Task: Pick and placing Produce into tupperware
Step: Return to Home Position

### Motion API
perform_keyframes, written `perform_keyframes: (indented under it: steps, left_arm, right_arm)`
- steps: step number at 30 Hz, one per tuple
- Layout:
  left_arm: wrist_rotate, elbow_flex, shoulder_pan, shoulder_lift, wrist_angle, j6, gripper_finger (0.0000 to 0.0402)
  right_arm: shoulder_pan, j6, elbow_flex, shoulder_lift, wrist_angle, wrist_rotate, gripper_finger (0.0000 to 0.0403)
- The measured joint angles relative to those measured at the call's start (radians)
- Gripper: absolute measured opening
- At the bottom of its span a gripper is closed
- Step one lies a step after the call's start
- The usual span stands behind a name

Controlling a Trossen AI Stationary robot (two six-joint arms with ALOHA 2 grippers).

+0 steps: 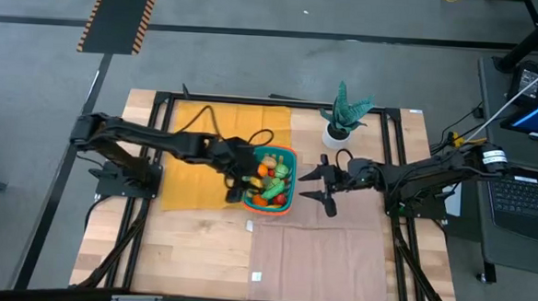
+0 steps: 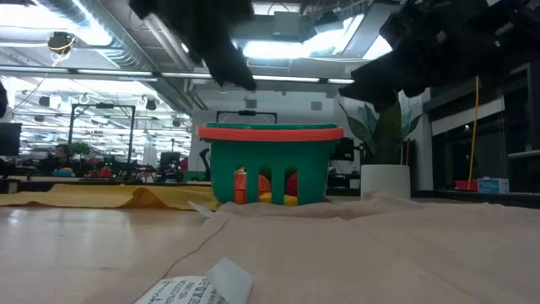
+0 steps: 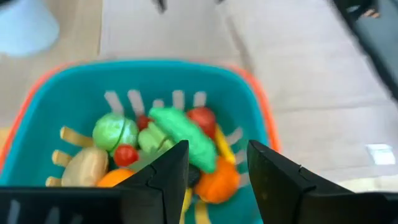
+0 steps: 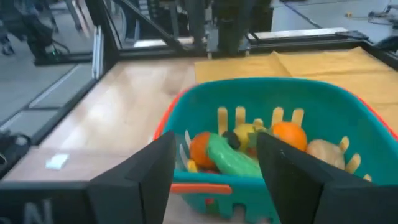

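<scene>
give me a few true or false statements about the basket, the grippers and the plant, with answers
1. The produce lies inside the teal basket. True.
2. The right gripper is shut on a fruit. False: it is open and empty, beside the basket.
3. The potted plant stands inside the basket. False: it stands outside, beside the basket.
4. The left gripper is open above the basket. True.
</scene>
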Motion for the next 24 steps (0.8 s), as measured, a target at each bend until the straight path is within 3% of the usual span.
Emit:
perform_keyframes:
  steps: [6, 12, 16, 20, 24]
  left_arm:
    - [0.001, -0.176, -0.07, -0.204, 0.107, -0.001, 0.0147]
    - [0.005, -0.553, -0.157, -0.405, 0.557, -0.062, 0.0147]
    - [-0.001, -0.73, -0.164, -0.552, 0.777, -0.071, 0.0154]
    - [-0.002, -0.832, -0.144, -0.755, 0.773, -0.065, 0.016]
    - [0.001, -0.872, -0.115, -0.964, 0.611, -0.064, 0.0163]
  right_arm:
    - [0.013, 0.05, 0.0, -0.038, 0.007, -0.08, 0.0225]
    - [0.06, 0.042, 0.0, -0.043, 0.011, -0.113, 0.0225]
    - [0.078, 0.027, 0.0, -0.043, 0.018, -0.113, 0.0225]
    - [0.092, 0.036, 0.0, -0.043, 0.027, -0.113, 0.0225]
    - [0.097, 0.035, 0.0, -0.058, 0.085, -0.114, 0.0225]
